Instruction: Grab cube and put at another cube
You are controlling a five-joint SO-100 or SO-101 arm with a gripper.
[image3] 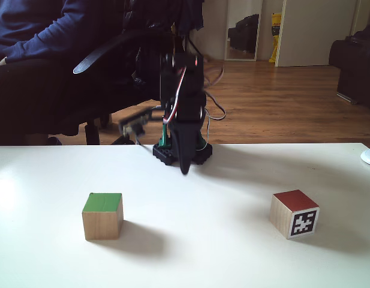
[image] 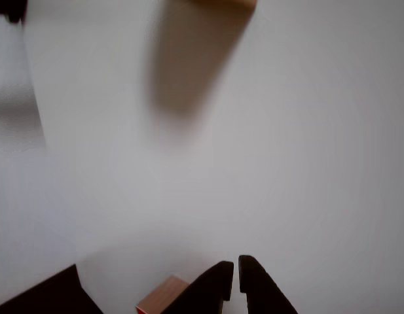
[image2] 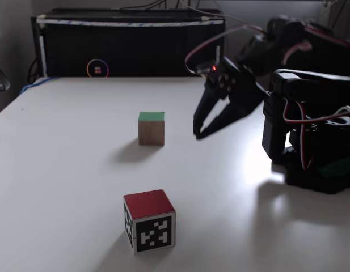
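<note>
The cube is light wood with a green top and stands on the white table; the other fixed view shows the cube at the left. Another cube, red-topped with black-and-white marker faces, stands nearer the front, and this marker cube is at the right there. My gripper hangs above the table to the right of the green cube, apart from it, shut with nothing held. It points down in front of the arm's base. In the other view the gripper has a wooden cube corner just left of it.
A blurred wooden block sits at the top edge of the other view. The arm's base stands at the table's right. A black box lines the table's far edge. A person in a chair sits behind the table.
</note>
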